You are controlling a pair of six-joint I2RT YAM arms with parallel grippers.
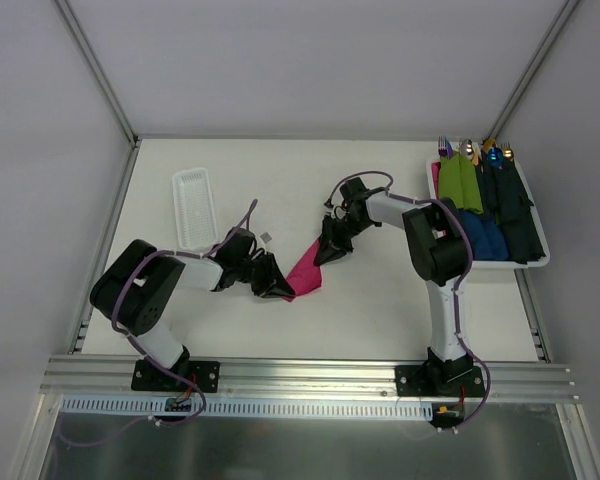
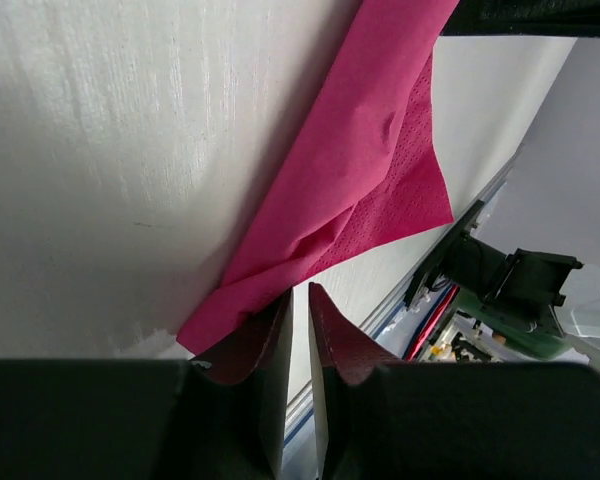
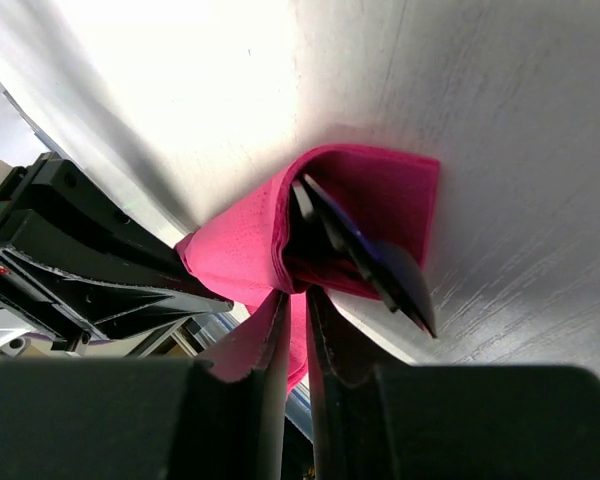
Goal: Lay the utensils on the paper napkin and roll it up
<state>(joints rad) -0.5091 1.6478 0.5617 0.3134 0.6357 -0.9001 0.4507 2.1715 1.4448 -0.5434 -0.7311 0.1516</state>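
Observation:
The magenta paper napkin [image 1: 305, 270] is folded over and lies between my two grippers at mid-table. In the right wrist view the napkin [image 3: 240, 250] wraps the utensils. The dark spoon's bowl [image 3: 395, 275] sticks out of the fold, with a slim dark fork handle [image 3: 302, 200] beside it. My right gripper [image 3: 293, 292] is shut on the napkin's folded edge, with pink paper between the jaws; it also shows in the top view [image 1: 325, 252]. My left gripper [image 1: 278, 285] is nearly closed, with its tips [image 2: 298, 292] at the lower edge of the napkin [image 2: 360, 170].
A long white tray [image 1: 192, 205] lies at the back left. A white tray [image 1: 535, 262] at the far right holds green [image 1: 460, 180], blue [image 1: 480, 235] and navy [image 1: 515, 210] rolled bundles with utensil tips poking out. A metal rail runs along the near edge.

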